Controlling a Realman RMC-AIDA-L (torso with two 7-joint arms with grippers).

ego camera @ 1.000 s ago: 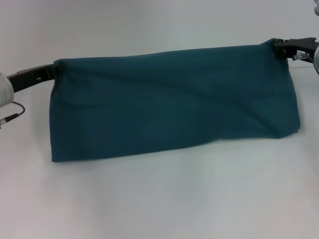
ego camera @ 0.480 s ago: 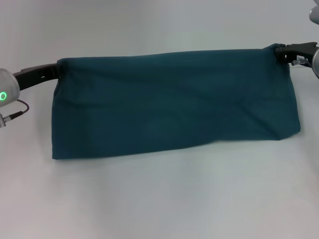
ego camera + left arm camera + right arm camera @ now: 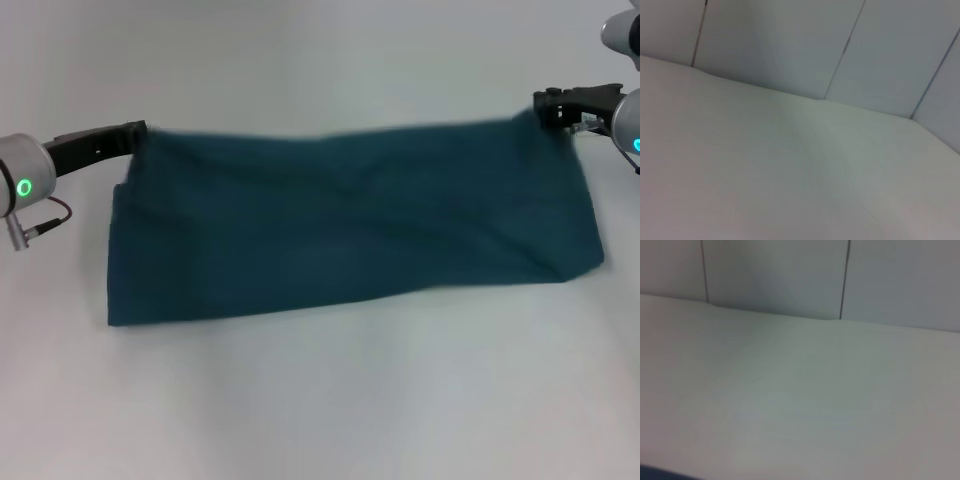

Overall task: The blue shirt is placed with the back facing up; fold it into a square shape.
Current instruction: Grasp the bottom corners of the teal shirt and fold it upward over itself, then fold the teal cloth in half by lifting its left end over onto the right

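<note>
Sagging since a second ago, the blue shirt [image 3: 350,225] across the frame's middle is settling onto the table [image 3: 320,400] as the left gripper [image 3: 138,132] and right gripper [image 3: 545,103], at its upper corners, are apparently releasing, finger state indiscernible, suggesting this fold is being completed.

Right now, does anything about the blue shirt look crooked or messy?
A little. The blue shirt is a long folded band, not a square. Its near edge slants, and creases run toward the right end. The left end effector and right end effector sit at its far corners.
</note>
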